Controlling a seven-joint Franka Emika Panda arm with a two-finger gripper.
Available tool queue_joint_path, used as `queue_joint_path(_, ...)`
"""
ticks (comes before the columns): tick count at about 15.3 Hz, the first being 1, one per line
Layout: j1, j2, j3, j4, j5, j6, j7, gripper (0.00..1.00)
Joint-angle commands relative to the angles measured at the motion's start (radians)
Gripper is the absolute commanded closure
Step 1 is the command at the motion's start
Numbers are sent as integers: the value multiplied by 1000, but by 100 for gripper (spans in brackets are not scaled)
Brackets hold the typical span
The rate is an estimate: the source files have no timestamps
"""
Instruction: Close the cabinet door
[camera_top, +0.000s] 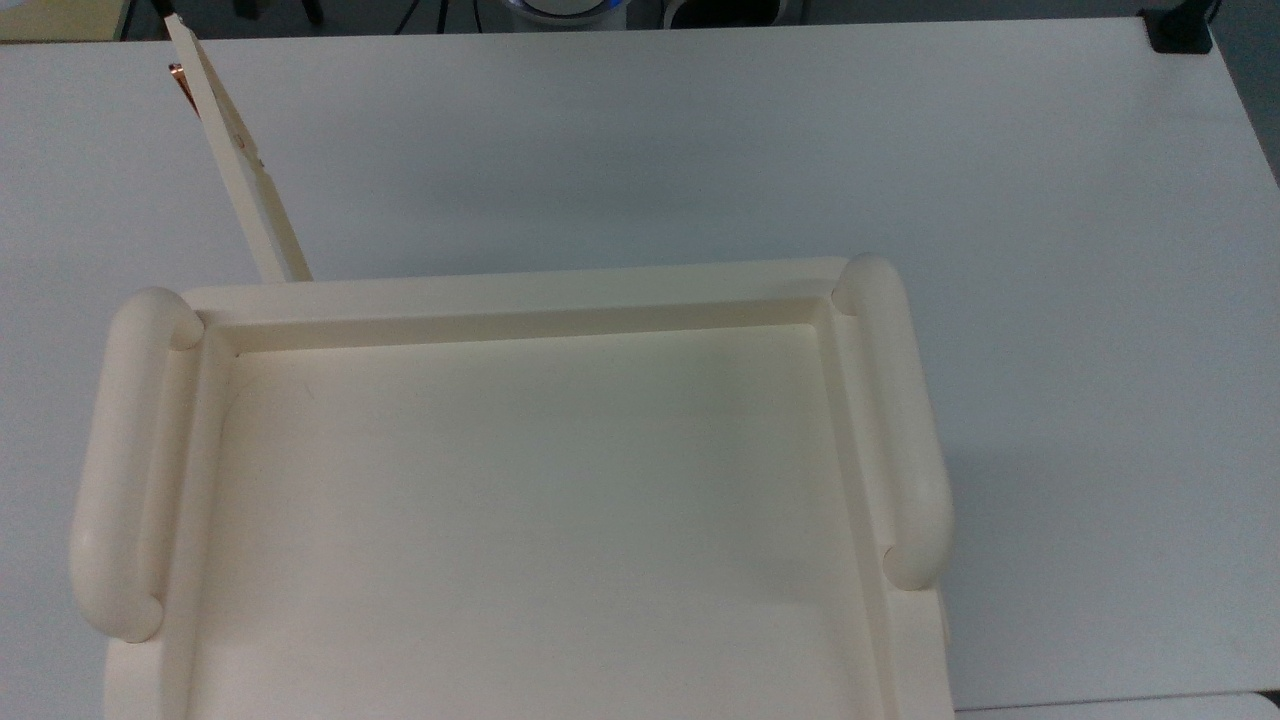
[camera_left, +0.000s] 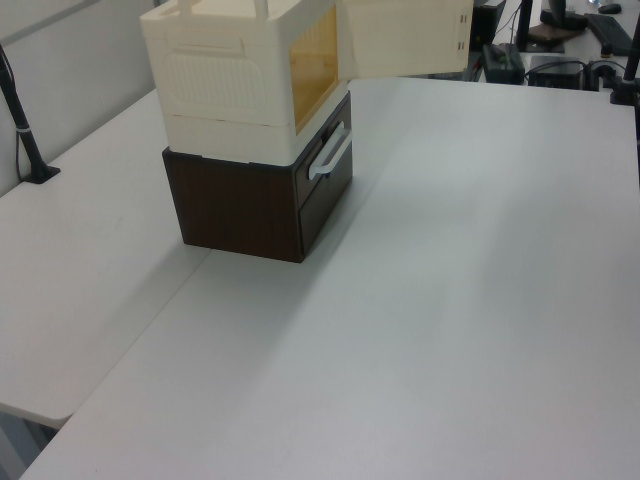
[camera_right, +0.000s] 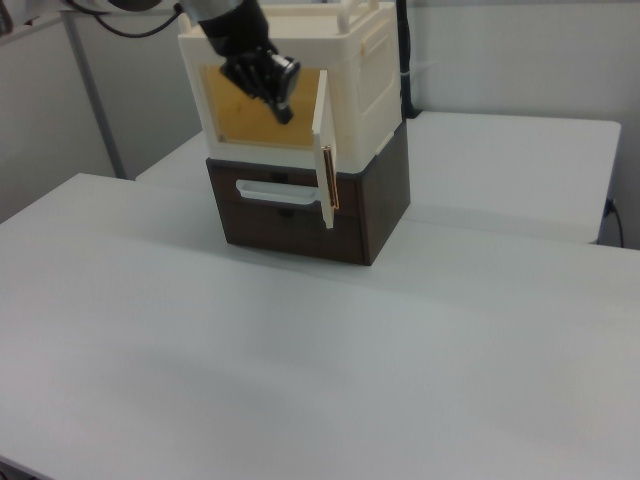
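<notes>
The cabinet door (camera_right: 325, 158) is seen wide open, nothing yet closed; the gripper (camera_right: 281, 96) is poised before the cabinet (camera_right: 365, 70), its jaws shut on nothing.

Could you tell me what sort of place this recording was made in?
Probably a robotics lab or office workroom: a robot gripper works at a cream cabinet stacked on a dark drawer unit, on plain white tables, with monitors and cables behind.
</notes>
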Motion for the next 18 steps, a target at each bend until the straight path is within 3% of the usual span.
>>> queue_joint_path(1,-19,7,-48,0,39,88,-54,100)
queue_joint_path(6,-65,14,-79,-1,102,144,-106,100)
queue_joint_path(13,-62,93,-78,-7,110,197,-120,100)
queue_joint_path(15,-45,90,-71,-7,201,195,-119,100)
queue_joint_path(16,-27,87,-67,-4,281,194,-119,100)
queue_joint_path(18,21,76,-65,-4,327,184,-116,100)
